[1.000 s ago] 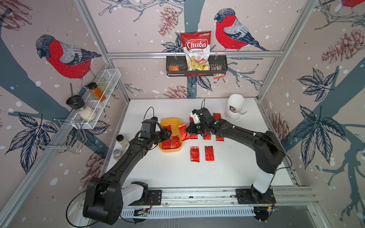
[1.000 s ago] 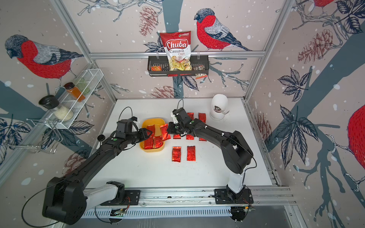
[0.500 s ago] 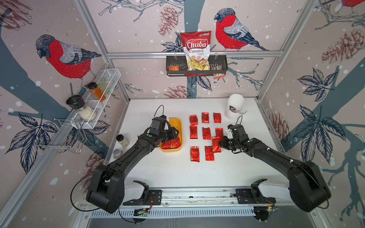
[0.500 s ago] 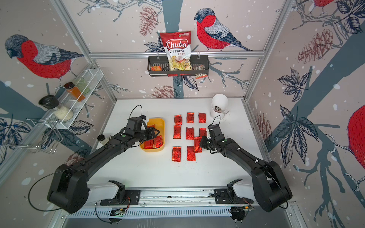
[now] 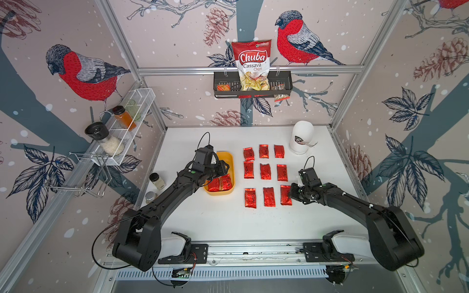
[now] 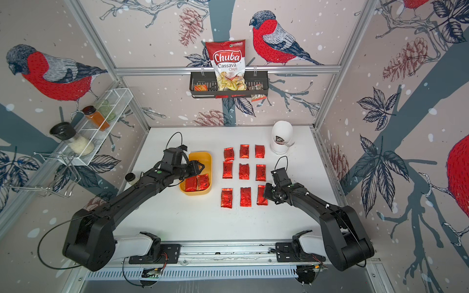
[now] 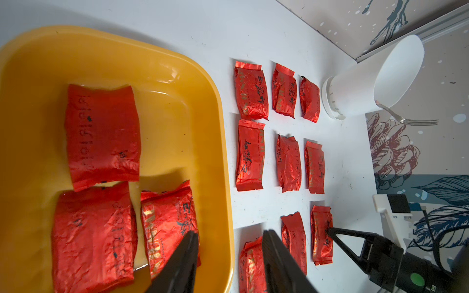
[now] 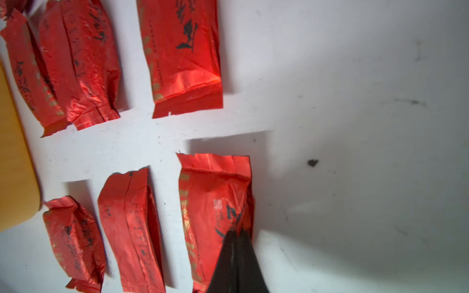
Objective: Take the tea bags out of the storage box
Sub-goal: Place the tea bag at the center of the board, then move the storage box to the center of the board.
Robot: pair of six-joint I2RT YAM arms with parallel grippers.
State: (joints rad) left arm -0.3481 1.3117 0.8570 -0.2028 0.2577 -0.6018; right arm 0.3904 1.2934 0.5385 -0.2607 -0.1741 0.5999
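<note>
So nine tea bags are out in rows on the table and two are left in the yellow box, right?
No, three tea bags are left in the yellow box; the left wrist view shows them all. The rest is right.

The white table is carrying a yellow box left of centre. Just right of it, nine tea bags are lying flat in three rows of three, two of them touching. A white cup is standing near the far right corner. Two small jars are sitting by the left edge.
</note>
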